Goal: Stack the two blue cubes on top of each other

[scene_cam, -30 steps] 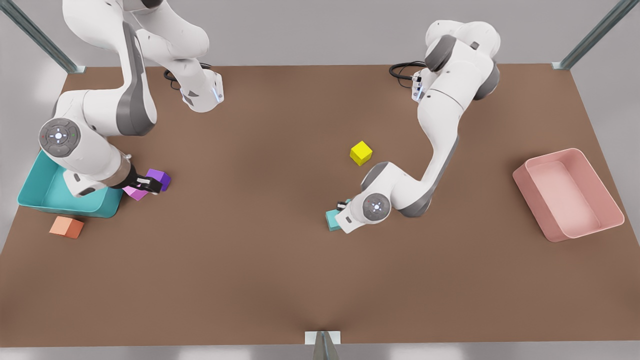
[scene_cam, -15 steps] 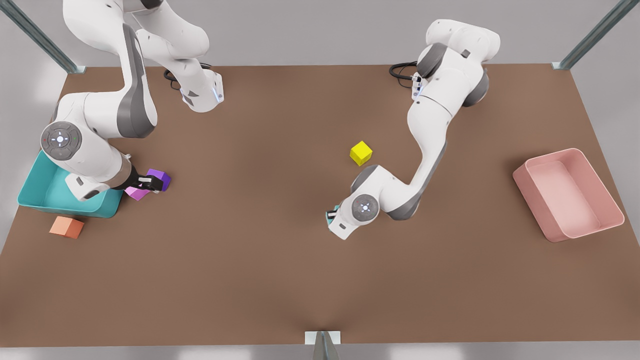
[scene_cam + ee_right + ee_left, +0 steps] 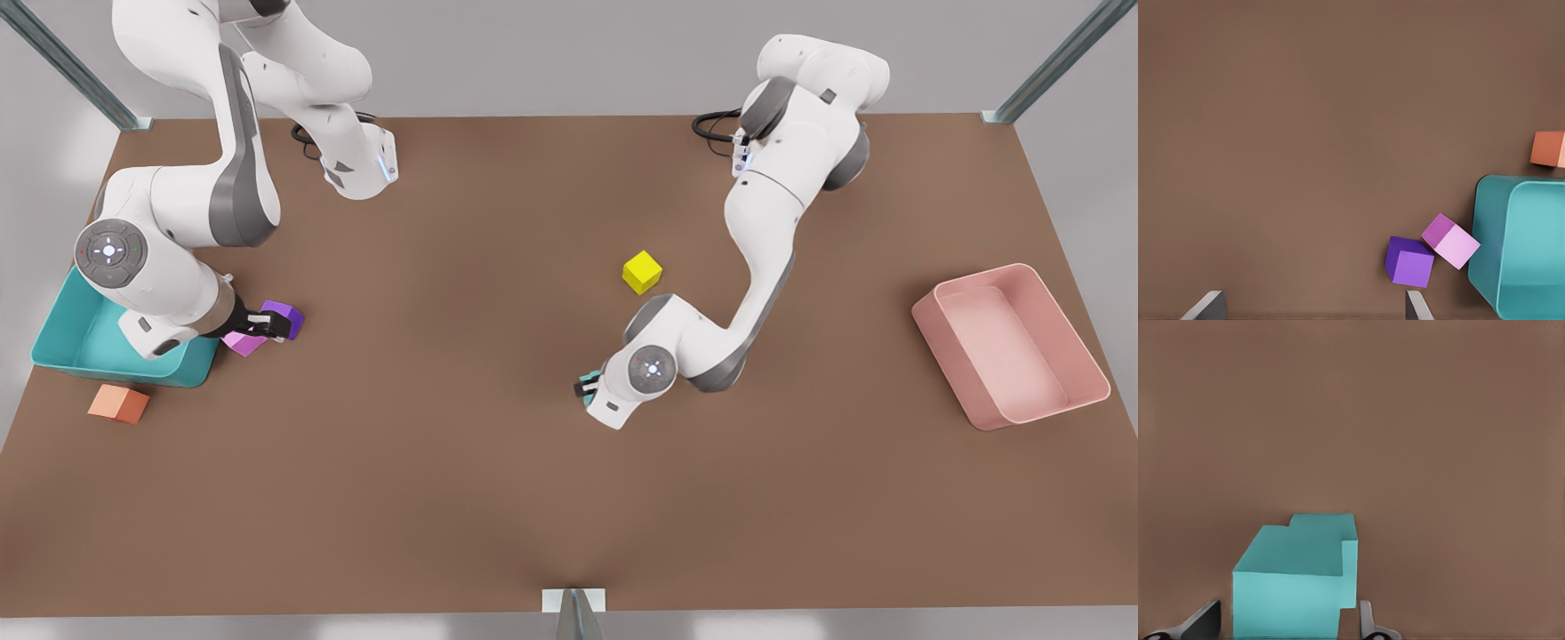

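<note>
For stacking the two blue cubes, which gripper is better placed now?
The left gripper. It is open, with its fingers on either side of the nearer blue cube, which touches the second blue cube. The right gripper waits above the purple cube.

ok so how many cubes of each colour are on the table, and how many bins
teal cubes: 2, nearer one, farther one
purple cube: 1
pink cube: 1
yellow cube: 1
orange cube: 1
bins: 2, teal bin, pink bin
total: 8 things
left tool at the teal cubes, right tool by the purple cube
</note>
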You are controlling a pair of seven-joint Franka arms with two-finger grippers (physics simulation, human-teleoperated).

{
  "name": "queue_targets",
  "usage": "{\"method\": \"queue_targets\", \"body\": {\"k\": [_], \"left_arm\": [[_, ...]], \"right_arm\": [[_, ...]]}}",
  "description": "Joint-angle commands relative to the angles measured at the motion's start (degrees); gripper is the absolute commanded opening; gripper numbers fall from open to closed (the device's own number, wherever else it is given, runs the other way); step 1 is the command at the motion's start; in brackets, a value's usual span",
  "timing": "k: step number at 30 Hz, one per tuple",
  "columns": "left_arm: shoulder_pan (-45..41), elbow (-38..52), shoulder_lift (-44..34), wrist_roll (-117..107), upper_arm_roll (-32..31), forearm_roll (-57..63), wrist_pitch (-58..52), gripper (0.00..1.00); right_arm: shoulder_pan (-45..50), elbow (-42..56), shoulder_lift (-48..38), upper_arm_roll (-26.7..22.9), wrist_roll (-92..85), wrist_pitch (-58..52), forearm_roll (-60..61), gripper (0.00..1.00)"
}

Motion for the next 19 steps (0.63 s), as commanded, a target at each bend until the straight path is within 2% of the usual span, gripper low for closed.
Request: {"method": "queue_targets", "body": {"k": [1, 3, 5, 6, 7, 8, 10, 11, 12, 15, 19], "left_arm": [[0.3, -0.1, -1.3, -5.1, 0.0, 0.0, -3.5, 1.0], [0.3, -0.1, -2.7, -5.2, -0.1, -0.2, -5.5, 1.0], [1.6, 0.2, -6.7, -4.7, -0.1, 0.0, -16.1, 1.0], [7.1, 0.2, -13.3, 0.0, -0.1, -0.3, -25.7, 1.0], [15.0, 0.2, -17.6, 13.6, -1.0, -1.5, -35.1, 1.0], [20.8, 0.2, -19.5, 22.7, -1.0, -0.7, -38.4, 1.0], [27.0, 0.1, -19.5, 31.9, -0.5, 1.3, -38.2, 1.0], [26.4, -8.9, -26.9, 48.3, 6.5, 0.7, -33.6, 1.0], [18.7, -19.5, -35.0, 55.2, 17.1, 0.6, -27.7, 1.0], [19.7, -13.1, -36.7, 55.0, 15.7, -2.9, -39.0, 1.0], [19.5, -12.8, -36.5, 55.0, 14.9, -3.0, -39.1, 1.0]], "right_arm": [[0.0, 0.0, -0.1, 0.0, -1.3, -0.3, 0.0, 1.0], [0.0, 0.0, -0.1, 0.0, -1.3, -0.4, 0.0, 1.0], [0.0, 0.0, -0.1, 0.0, -1.3, -0.4, 0.0, 1.0], [0.0, 0.0, -0.1, 0.0, -1.3, -0.4, -0.1, 1.0], [0.0, 0.0, -0.1, 0.0, -1.3, -0.4, 0.0, 1.0], [0.0, 0.4, -0.1, 0.0, -1.7, -0.3, -0.1, 1.0], [-0.7, 2.3, -0.1, 0.0, -2.9, -0.3, -0.1, 1.0], [-0.7, 2.4, -0.1, 0.0, -2.6, 0.1, -0.9, 1.0], [-0.6, 2.7, -0.1, 0.0, -2.0, 0.9, -2.5, 1.0], [-0.5, 2.7, -0.1, 0.1, -0.7, 1.1, -2.4, 1.0], [-0.4, 2.6, -0.1, 0.1, -0.5, 0.6, -2.3, 1.0]]}}
